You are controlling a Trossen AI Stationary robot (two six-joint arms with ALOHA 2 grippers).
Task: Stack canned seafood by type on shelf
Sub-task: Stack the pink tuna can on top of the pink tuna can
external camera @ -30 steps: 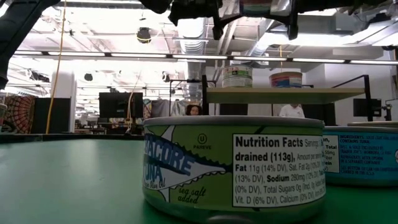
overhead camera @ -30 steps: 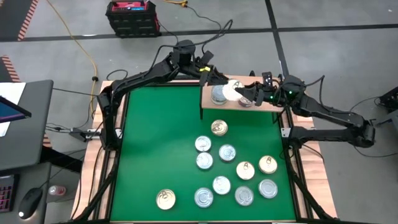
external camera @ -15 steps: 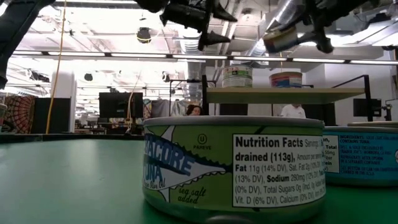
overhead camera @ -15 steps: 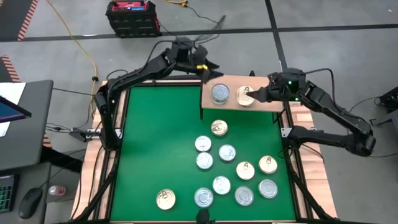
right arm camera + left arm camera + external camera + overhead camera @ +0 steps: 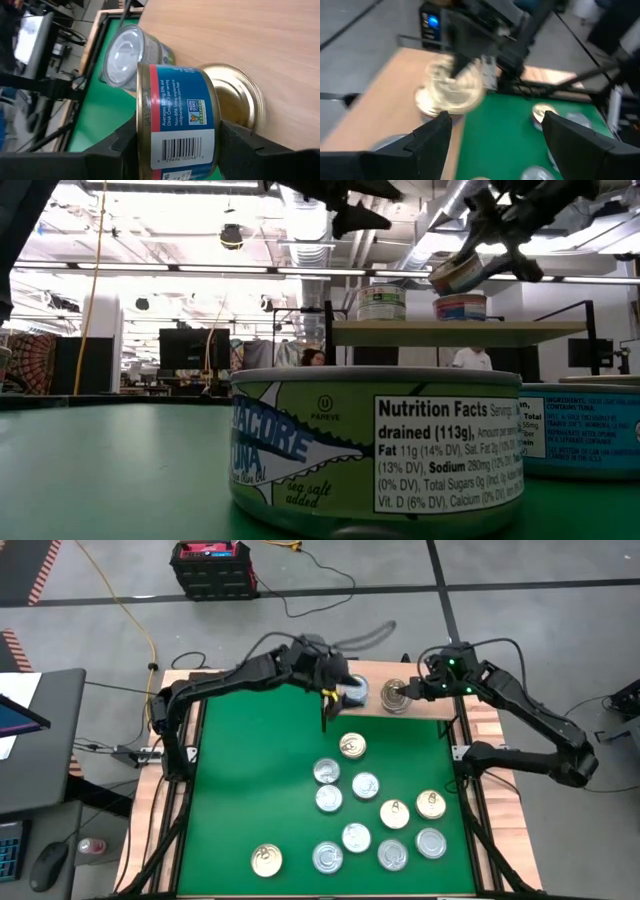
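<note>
Right gripper point(image 5: 175, 150) is gripping a blue-labelled tin point(image 5: 176, 125), fingers clamped on its sides, and is hovering over the right part of the shelf point(image 5: 430, 705) at the table's far edge. In the low view the held tin point(image 5: 462, 273) is tilting, lid not level, just above a tin already on the board point(image 5: 460, 307). The right wrist view is showing that gold-lidded tin point(image 5: 235, 97) sitting directly beyond the held one, so the drop lies straight down; the tilt probably needs levelling so the two flat faces meet. A silver-lidded stack point(image 5: 351, 690) is standing to its left on the shelf. Left gripper point(image 5: 492, 135) is hanging spread wide and empty near that stack. About eleven more tins point(image 5: 365, 785) are lying on the green table point(image 5: 250, 790), nearer.
</note>
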